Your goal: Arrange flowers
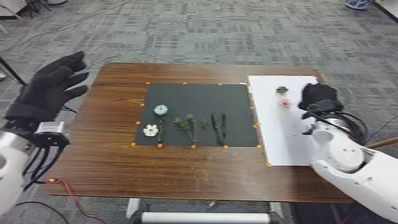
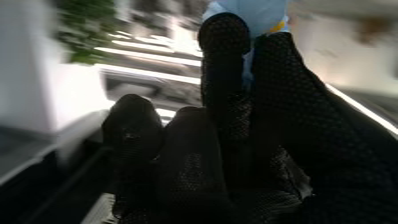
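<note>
Blue flower | pinched by right hand, probably for placing on black mat in middle of table | left hand spread, likely waiting clear
</note>
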### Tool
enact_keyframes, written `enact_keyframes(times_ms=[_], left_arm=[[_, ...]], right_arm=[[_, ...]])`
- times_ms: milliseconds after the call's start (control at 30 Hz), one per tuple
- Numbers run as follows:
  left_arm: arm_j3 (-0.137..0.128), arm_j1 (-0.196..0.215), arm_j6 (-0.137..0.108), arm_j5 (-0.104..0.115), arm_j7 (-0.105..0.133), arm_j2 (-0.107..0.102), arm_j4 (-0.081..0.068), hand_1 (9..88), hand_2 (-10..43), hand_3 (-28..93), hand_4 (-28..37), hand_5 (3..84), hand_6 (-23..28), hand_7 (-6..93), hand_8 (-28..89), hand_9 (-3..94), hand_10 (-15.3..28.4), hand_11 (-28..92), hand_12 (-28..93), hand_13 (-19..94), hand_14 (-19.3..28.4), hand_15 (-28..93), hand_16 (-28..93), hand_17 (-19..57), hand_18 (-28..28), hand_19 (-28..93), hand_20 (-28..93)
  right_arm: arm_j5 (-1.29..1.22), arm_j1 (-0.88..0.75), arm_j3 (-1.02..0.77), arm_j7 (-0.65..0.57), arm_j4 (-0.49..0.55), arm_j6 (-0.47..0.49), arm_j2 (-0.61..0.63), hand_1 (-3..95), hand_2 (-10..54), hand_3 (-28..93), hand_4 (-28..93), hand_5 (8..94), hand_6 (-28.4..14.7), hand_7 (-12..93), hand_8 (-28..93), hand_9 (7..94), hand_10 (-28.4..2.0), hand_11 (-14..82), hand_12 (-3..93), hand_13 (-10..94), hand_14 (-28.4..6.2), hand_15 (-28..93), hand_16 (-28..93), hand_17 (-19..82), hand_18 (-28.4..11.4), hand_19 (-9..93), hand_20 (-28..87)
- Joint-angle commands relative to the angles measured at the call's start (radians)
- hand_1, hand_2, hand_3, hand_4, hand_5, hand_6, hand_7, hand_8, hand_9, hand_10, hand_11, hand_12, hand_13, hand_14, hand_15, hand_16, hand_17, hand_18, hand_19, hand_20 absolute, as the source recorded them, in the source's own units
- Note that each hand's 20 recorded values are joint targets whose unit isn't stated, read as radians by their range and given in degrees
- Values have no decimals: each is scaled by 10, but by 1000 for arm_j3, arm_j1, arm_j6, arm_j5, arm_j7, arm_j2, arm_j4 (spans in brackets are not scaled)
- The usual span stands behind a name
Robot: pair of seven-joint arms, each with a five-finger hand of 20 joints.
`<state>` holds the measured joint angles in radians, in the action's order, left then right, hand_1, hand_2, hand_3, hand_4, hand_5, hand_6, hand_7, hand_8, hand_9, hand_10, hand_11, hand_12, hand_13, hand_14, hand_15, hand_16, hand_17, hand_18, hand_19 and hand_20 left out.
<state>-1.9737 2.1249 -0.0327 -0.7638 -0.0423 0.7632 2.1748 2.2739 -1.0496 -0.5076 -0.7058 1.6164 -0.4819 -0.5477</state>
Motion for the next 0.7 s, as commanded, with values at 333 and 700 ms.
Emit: enact_keyframes(times_ms=[333,700], left_arm=[[184,-262,49,-14,-23,-52,-43,248,-54,695,-275,217,13,154,-73,157,92,138,206,55,126,337,-23,-135,196,382,88],[211,-289,50,-26,-10,-49,-42,250,-54,694,-276,217,13,154,-72,159,93,138,205,56,126,338,-26,-135,196,382,87]], right_arm=[[1,424,507,150,-167,-91,-527,497,-95,869,-281,782,22,375,-28,872,-39,173,469,827,-28,905,317,491,-198,932,595],[-33,517,697,75,-252,-106,-602,496,-95,865,-282,784,26,373,-40,875,-43,161,462,825,-30,905,320,488,-199,932,595]])
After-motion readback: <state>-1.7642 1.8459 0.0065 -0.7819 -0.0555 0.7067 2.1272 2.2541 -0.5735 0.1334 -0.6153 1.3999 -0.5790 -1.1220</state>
